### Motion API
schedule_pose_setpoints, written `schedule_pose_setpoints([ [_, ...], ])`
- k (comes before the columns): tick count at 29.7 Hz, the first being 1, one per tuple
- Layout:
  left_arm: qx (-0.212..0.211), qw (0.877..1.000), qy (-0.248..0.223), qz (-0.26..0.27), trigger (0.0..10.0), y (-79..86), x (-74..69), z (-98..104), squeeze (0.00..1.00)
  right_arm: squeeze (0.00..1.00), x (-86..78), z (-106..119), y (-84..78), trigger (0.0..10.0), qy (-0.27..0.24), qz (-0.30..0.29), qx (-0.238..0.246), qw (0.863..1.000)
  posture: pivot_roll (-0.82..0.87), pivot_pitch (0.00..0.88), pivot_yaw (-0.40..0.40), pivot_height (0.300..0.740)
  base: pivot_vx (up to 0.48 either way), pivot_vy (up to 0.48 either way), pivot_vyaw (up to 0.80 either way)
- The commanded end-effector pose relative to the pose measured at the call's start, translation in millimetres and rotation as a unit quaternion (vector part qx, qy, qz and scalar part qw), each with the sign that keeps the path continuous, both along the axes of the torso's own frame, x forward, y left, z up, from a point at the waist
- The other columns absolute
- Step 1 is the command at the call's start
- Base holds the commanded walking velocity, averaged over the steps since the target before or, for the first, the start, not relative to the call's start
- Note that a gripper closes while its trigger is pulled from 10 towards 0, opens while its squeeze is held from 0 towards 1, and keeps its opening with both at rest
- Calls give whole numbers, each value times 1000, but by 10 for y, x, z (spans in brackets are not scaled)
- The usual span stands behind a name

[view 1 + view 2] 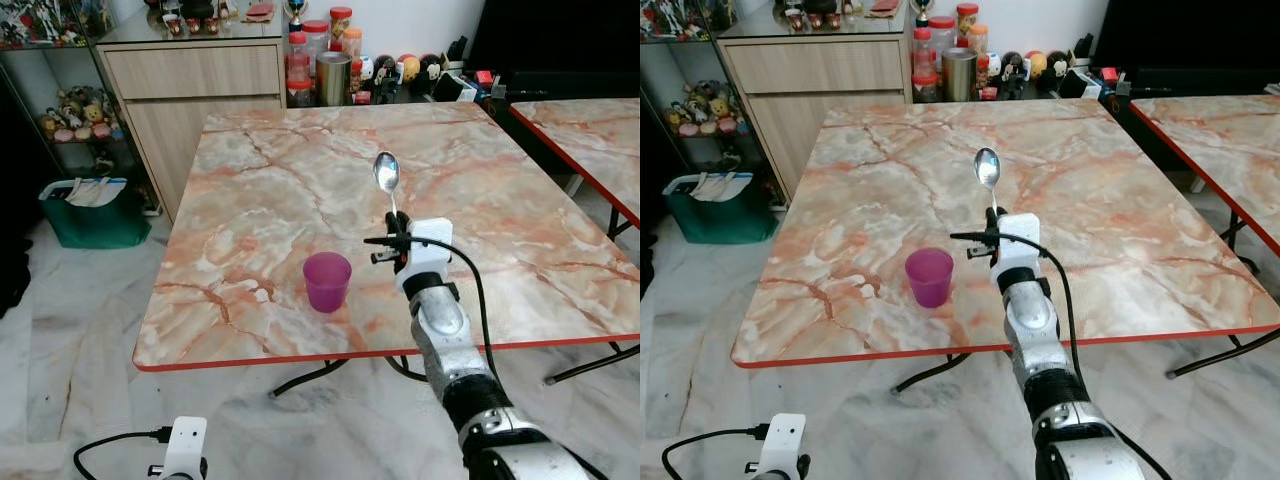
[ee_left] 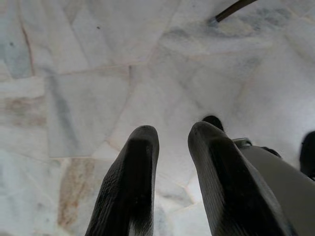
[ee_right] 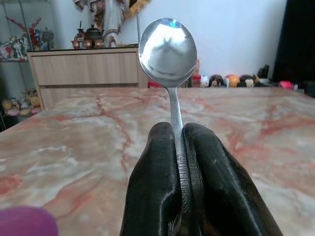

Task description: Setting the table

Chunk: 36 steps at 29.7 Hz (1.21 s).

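Right fingers [image 3: 162,187] pinch spoon [image 3: 168,46] handle, bowl up beyond them.

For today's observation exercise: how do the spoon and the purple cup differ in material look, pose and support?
The spoon is shiny metal; the purple cup is matte and coloured. The spoon is upright in the air, bowl up, clamped in the right gripper; the cup stands free on the marble table. Both are tableware, above the table's near edge.
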State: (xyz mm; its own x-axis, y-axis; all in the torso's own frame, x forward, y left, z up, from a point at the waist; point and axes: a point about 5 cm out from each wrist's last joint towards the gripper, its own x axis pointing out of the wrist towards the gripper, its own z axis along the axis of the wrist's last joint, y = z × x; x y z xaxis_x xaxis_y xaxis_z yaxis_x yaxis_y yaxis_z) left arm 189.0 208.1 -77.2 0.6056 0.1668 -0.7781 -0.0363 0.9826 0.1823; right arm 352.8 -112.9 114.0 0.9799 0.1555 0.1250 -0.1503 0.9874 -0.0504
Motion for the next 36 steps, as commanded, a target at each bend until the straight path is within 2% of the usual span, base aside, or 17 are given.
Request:
schedule_pose_setpoints([
  [1, 5, 1000, 11, -4, 10000, -3, -31, -20, 0, 0, 8, 85, 14, 10000, -18, -1, 2, 1000, -3, 0, 42, 740, 0, -307, 0],
  [6, 8, 1000, 12, -7, 10000, 19, -37, -19, 0, 0, -7, 137, 107, 10000, -26, 3, 14, 1000, -5, 0, 49, 740, 0, -309, 0],
  [15, 11, 1000, 9, -13, 10000, 22, -2, -1, 0, 0, 26, 232, 155, 10000, -38, 8, 14, 999, -4, 0, 48, 740, 0, -308, 0],
  [23, 10, 1000, 13, -16, 10000, 18, -29, -15, 0, 0, -2, 208, 157, 10000, -39, 8, -7, 999, -11, 0, 50, 740, 0, -303, 148],
  [28, 9, 1000, 14, -18, 10000, 3, -36, -22, 0, 0, -9, 187, 142, 10000, -31, 2, 17, 999, -16, 0, 47, 740, 0, -296, 401],
  [36, 7, 1000, 14, -21, 10000, -26, -31, -24, 0, 0, -9, 170, 122, 10000, -24, -2, 5, 1000, -19, 0, 44, 740, 0, -291, 0],
])
